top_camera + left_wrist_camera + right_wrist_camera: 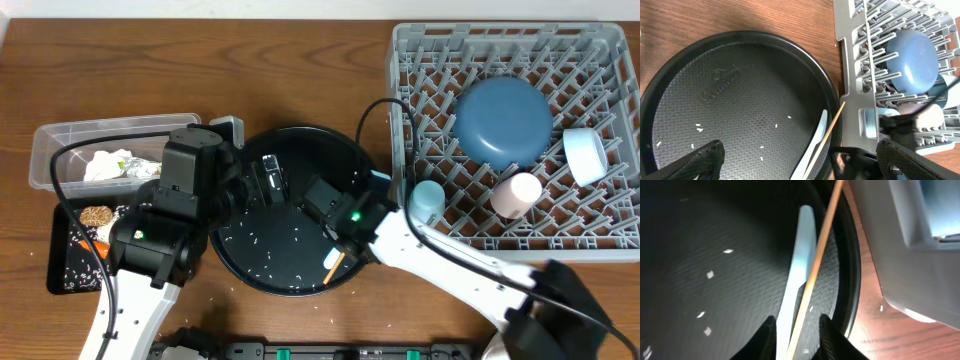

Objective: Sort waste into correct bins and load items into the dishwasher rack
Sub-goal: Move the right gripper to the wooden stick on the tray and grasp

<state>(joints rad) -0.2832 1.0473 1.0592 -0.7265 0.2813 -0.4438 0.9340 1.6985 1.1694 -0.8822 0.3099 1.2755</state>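
Wooden table [300,60], tray [850,280] beside the rack [420,60]: right gripper [797,337] straddles chopstick [815,270] and utensil [797,255] at its rim, probably to rack them; clamped or not, I cannot tell. Left gripper [800,147] hangs spread.

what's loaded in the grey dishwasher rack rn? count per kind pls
Plates: 1, the large dark blue round plate
Cups: 2, the small light blue cup and the small pink cup
Bowls: 1, the white bowl
Total: 4

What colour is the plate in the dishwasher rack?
The plate is dark blue, clearest in the overhead view.
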